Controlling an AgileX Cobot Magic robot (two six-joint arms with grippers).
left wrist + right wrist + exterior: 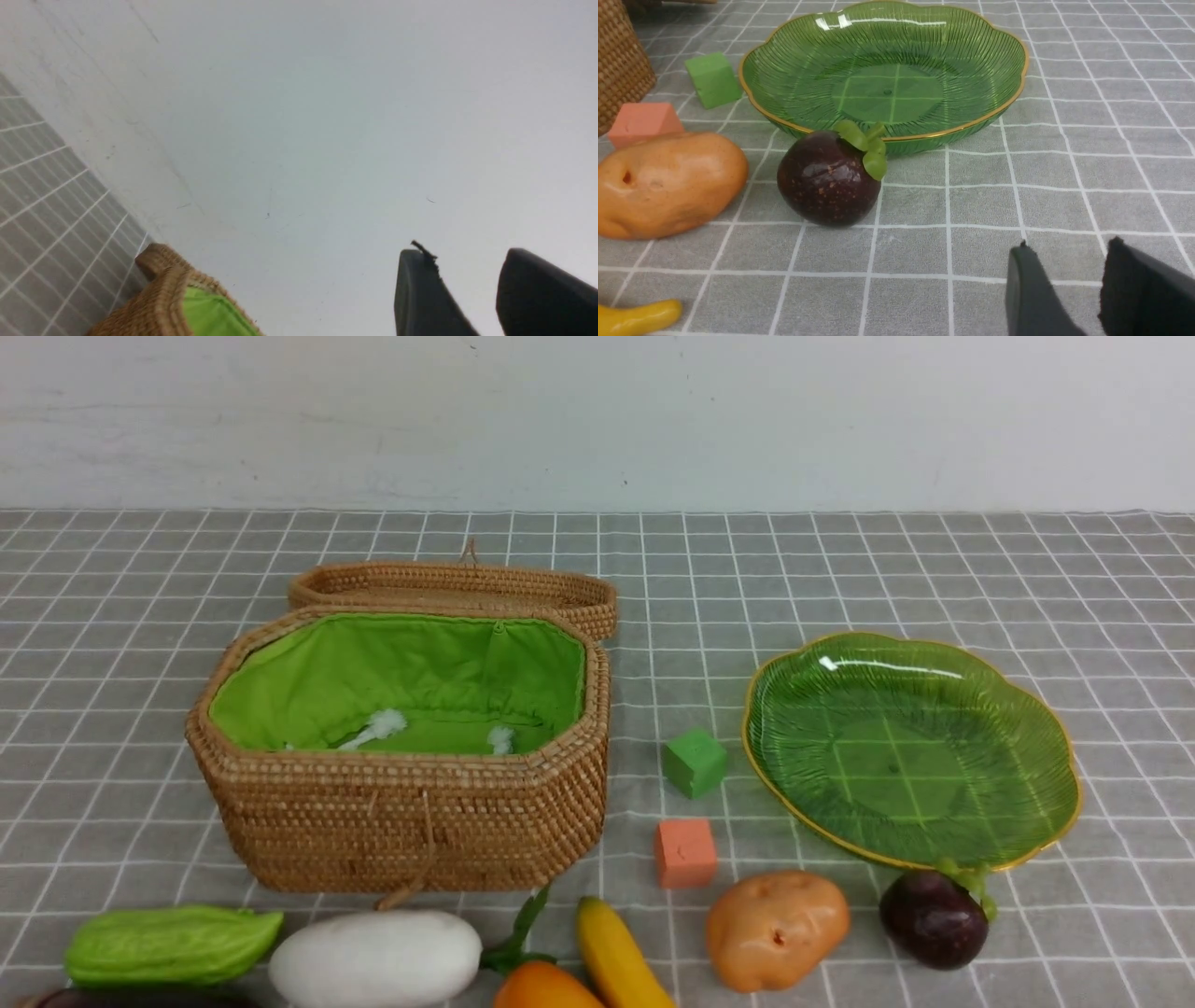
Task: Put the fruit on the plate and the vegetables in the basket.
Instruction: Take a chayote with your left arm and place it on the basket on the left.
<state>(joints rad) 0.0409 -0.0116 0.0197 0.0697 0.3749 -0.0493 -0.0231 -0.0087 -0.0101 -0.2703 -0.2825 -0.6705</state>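
The open wicker basket [401, 803] with green lining stands left of centre, its lid [457, 583] behind it. The green glass plate [910, 747] lies to the right and holds nothing. Along the front lie a green gourd [168, 945], white radish [378, 957], mango [546, 987], banana [621, 957], potato [775, 926] and mangosteen [934, 917]. A dark purple piece [140, 999] shows at the bottom left edge. My right gripper [1066, 249] is open and empty, near the mangosteen [829, 177] and plate [882, 70]. My left gripper [467, 256] is open, raised toward the wall beside the basket rim [168, 289].
A small green cube [695, 762] and a small orange cube [685, 851] sit between basket and plate. The table has a grey checked cloth; a white wall stands behind. Neither arm shows in the front view.
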